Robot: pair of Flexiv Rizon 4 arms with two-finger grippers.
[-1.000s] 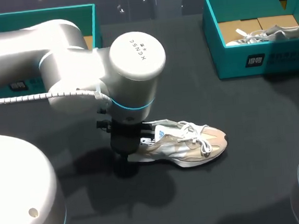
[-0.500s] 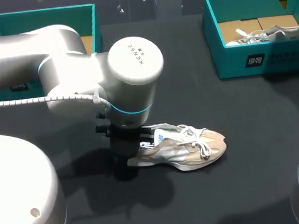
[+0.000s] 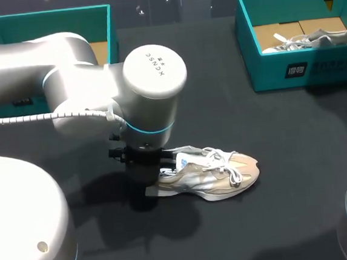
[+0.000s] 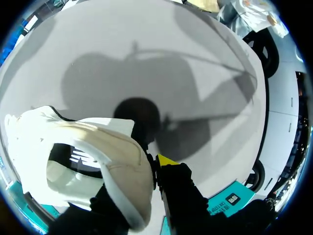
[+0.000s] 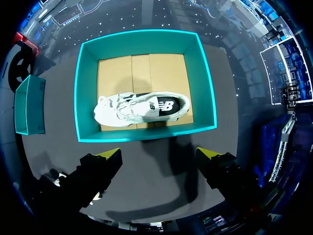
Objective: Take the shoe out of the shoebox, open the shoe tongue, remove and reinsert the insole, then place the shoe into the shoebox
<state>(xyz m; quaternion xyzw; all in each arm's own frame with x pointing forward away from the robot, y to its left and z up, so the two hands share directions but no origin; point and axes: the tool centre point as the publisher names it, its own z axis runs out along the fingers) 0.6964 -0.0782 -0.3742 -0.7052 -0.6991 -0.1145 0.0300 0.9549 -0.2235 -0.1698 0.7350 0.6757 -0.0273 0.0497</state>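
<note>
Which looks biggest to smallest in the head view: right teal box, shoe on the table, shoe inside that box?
1. right teal box
2. shoe on the table
3. shoe in the box
The last is farther away and partly hidden; the shoes may match.

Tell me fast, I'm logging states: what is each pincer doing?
Left pincer: closed on the shoe, at its heel.
Right pincer: open, holding nothing.

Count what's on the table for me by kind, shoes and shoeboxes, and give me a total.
Shoes: 2 (table shoe, boxed shoe)
Teal shoeboxes: 2 (left shoebox, right shoebox)
Total: 4
</note>
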